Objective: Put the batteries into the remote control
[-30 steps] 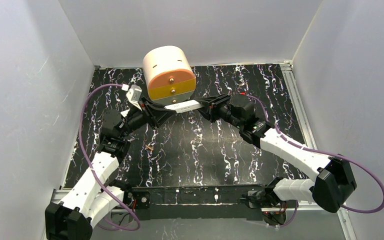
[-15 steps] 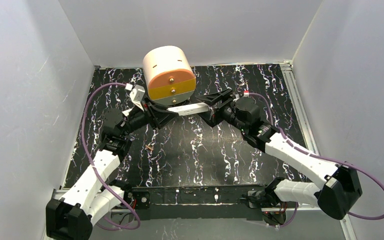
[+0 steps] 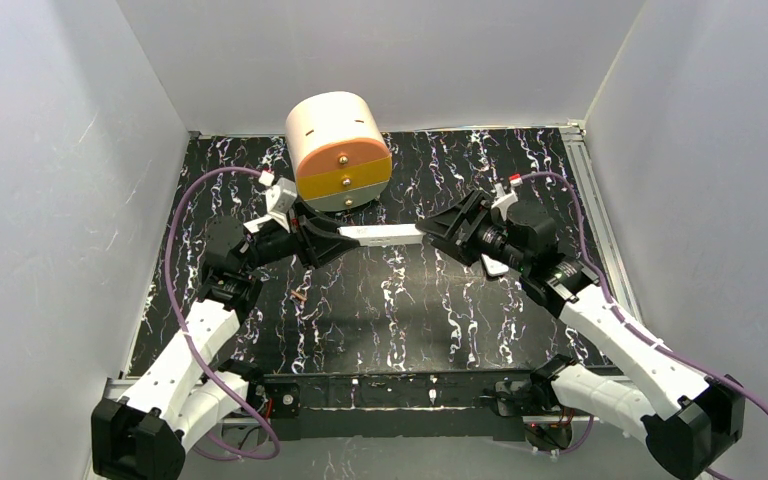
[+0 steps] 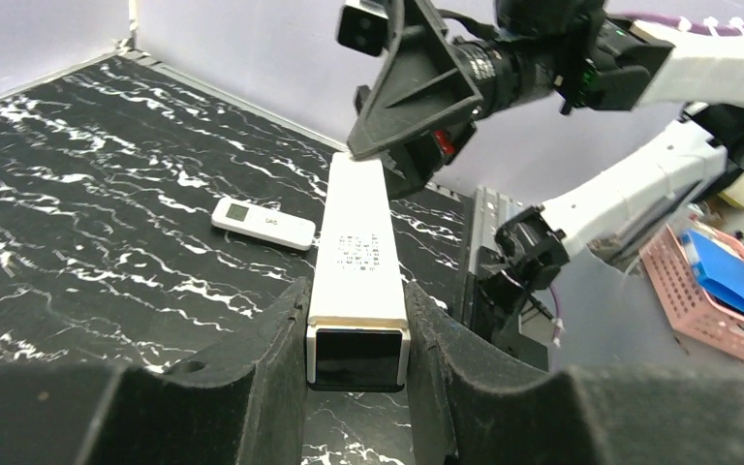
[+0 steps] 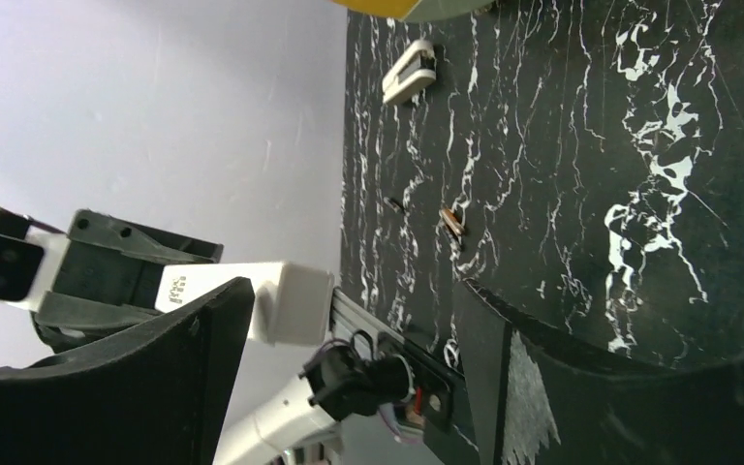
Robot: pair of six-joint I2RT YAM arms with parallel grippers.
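Lying on the black marbled table [image 3: 410, 320] near the left arm is a coppery battery [image 3: 300, 296]. Farther out, the left gripper [image 4: 357, 320] clamps one end of a long white bar [image 4: 356, 232]. The right gripper [image 5: 354, 300] stands wide open at the other end. Beside the bar, the remote control [image 4: 263, 223] lies flat, screen up. A white drum [image 3: 338, 150] sits at the back.

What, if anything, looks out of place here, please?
The left gripper clamps a long white bar in mid-air, not the remote control, which lies face-up on the table; a battery lies loose there too.
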